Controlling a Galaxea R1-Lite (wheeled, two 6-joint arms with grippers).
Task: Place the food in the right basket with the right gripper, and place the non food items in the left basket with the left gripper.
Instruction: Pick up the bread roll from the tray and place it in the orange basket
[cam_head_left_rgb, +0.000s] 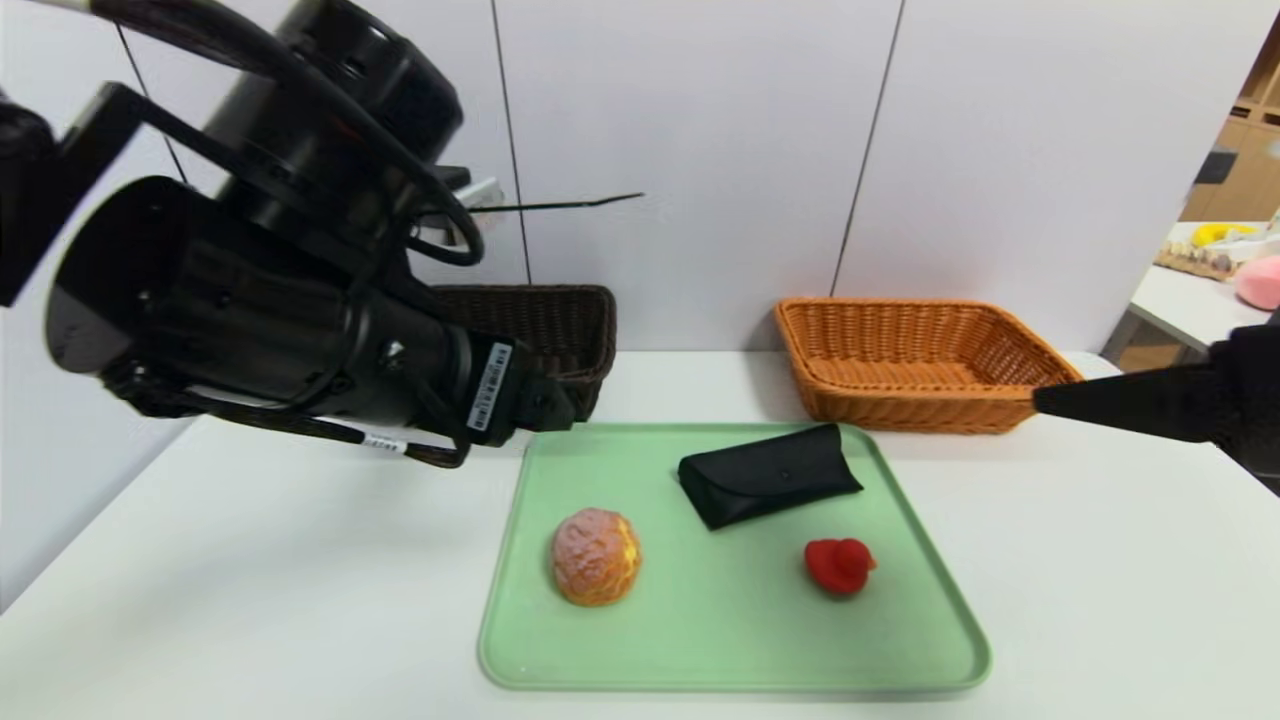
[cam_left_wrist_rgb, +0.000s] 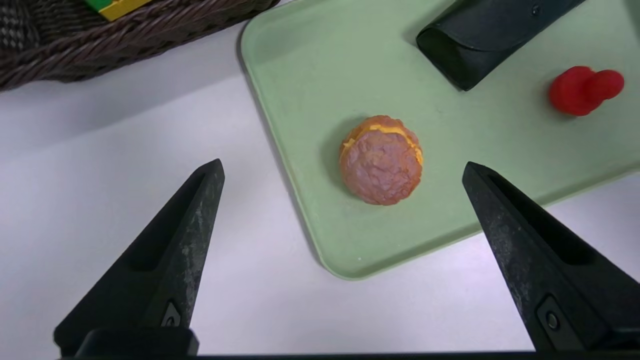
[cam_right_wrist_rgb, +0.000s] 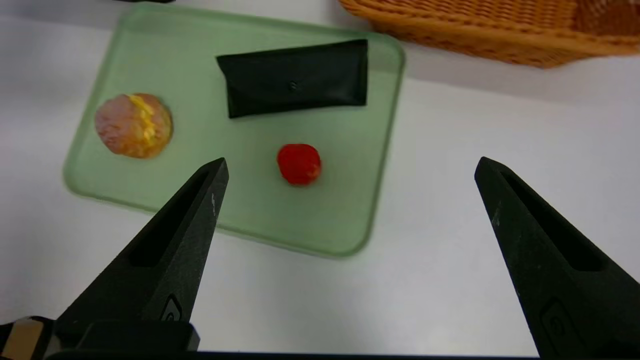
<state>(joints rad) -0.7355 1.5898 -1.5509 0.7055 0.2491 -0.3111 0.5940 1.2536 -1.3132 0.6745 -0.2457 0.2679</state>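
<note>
Round golden bun (cam_head_left_rgb: 596, 556) with crackled pink top sits near the pale green tray's (cam_head_left_rgb: 730, 640) front-left corner; left claw (cam_left_wrist_rgb: 342, 170) and right claw (cam_right_wrist_rgb: 350, 167) both spread wide, empty.

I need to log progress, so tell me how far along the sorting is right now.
Done: a multicoloured block, apparently the cube, lies in the dark left basket. In hand: nothing; the left gripper and right gripper are both open and empty. Left: the bun, black glasses case and red duck sit on the green tray; the orange right basket looks empty.
</note>
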